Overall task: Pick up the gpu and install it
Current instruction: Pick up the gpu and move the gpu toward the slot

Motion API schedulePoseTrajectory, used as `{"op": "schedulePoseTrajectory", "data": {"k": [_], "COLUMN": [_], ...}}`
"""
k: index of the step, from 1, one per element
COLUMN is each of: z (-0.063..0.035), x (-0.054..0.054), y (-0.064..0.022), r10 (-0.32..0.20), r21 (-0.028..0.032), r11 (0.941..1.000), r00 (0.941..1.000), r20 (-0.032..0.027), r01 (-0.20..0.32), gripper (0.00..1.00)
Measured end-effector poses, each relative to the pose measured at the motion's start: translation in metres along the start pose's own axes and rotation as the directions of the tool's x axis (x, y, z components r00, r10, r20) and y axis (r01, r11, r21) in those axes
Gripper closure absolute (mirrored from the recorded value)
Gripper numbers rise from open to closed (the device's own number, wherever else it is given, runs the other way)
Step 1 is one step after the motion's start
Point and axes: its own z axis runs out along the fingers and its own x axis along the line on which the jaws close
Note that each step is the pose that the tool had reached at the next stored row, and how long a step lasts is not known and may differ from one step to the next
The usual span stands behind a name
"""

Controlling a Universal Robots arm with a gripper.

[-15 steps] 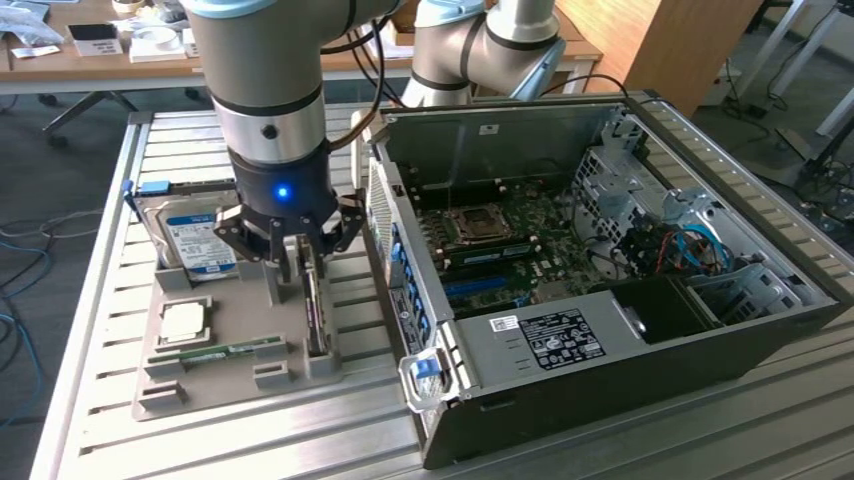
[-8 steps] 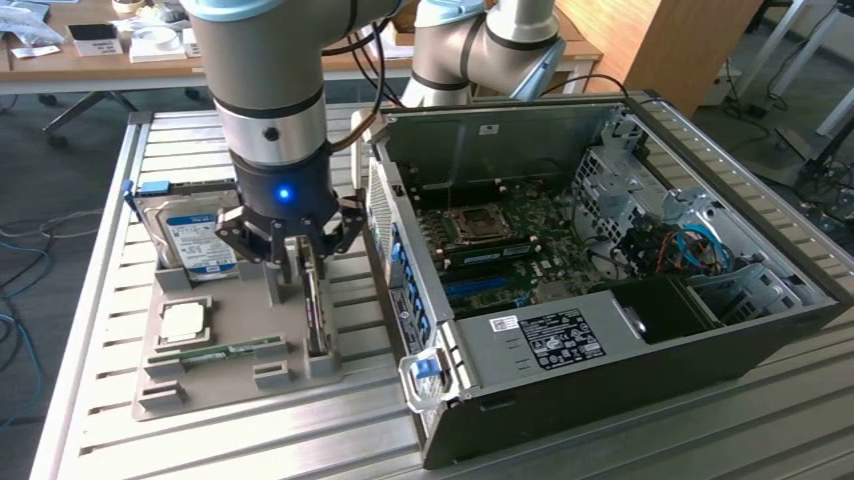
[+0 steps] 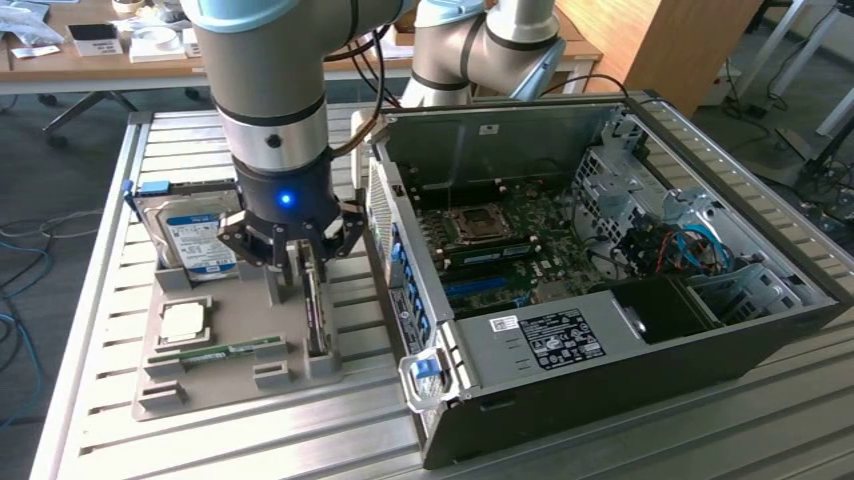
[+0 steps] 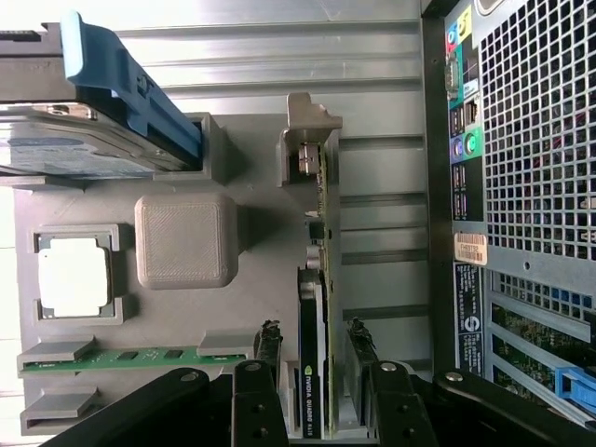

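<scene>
**A:** We see the end effector [image 3: 296, 262] open, its fingers [image 4: 268, 346] straddling the gpu [image 3: 315, 312]. The card stands on edge in the grey holder [image 3: 200, 385], left of centre in the exterior view.

**B:** We worry about the close. Off-centre fingers could tilt the card, or pinch the holder's wall along with it and jam the lift.

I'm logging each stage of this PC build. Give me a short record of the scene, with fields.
gripper: low over the grey holder, open
fingers: one on each side of the gpu, small gaps showing
gpu: upright on edge in its holder slot, not lifted
also in holder: hard drive, processor chip, memory stick
computer case: open-topped, at the exterior view's right
</scene>
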Motion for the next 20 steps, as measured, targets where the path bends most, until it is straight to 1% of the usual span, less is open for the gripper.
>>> {"op": "schedulePoseTrajectory", "data": {"k": [12, 20], "z": [0.0001, 0.0069], "x": [-0.0005, -0.0005], "y": [0.0000, -0.0003], "r10": [0.000, 0.000], "r21": [0.0000, -0.0001], "r11": [1.0000, 1.0000], "r00": [1.0000, 1.0000], "r20": [0.0000, 0.0001], "r01": [0.000, 0.000], "gripper": [0.58, 0.58]}}
